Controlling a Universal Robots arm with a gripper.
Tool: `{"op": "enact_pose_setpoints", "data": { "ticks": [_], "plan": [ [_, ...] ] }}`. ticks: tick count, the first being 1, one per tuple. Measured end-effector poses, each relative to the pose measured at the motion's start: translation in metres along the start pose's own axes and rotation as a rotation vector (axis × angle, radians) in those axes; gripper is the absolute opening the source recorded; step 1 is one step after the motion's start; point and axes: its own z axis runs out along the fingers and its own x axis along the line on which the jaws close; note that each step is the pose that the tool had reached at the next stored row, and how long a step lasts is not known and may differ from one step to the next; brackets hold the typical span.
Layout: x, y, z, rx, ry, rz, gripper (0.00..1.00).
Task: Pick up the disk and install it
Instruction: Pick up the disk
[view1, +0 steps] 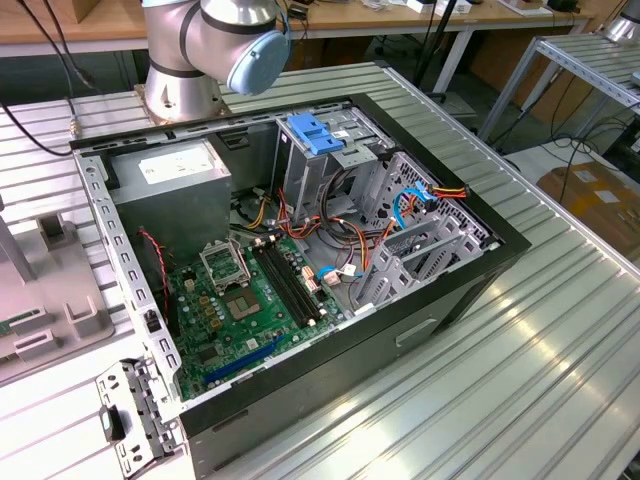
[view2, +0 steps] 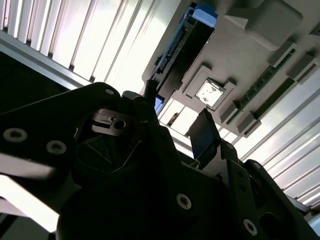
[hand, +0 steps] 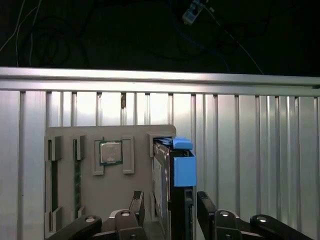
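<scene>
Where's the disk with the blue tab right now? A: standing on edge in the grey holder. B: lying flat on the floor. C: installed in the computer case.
A: the first wrist view shows the disk standing on edge in the grey holder, the open gripper lined up with it.

Your count: singles mostly, two pairs.
You have one disk, one chip and two memory sticks on one holder; one case, one board, one power supply; two fingers.
</scene>
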Motion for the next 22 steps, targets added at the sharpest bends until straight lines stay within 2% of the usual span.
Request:
{"op": "enact_pose_setpoints", "data": {
  "ticks": [3,5,8,11,12,14,22],
  "plan": [
    [-0.0003,0.0004,0.0022,-0.0003,-0.0060,-0.001,0.55],
    [-0.0011,0.0028,0.0048,-0.0002,-0.0116,-0.003,0.55],
    [-0.0020,0.0044,0.0079,-0.0013,-0.0150,-0.012,0.55],
    [-0.0041,0.0044,0.0117,-0.0028,-0.0157,-0.027,0.55],
    [-0.0055,0.0043,0.0143,-0.0033,-0.0163,-0.031,0.55],
    [-0.0081,0.0041,0.0196,-0.0030,-0.0211,-0.032,0.55],
    [-0.0067,0.0039,0.0364,-0.0061,-0.0201,-0.058,0.55]
  ]
}}
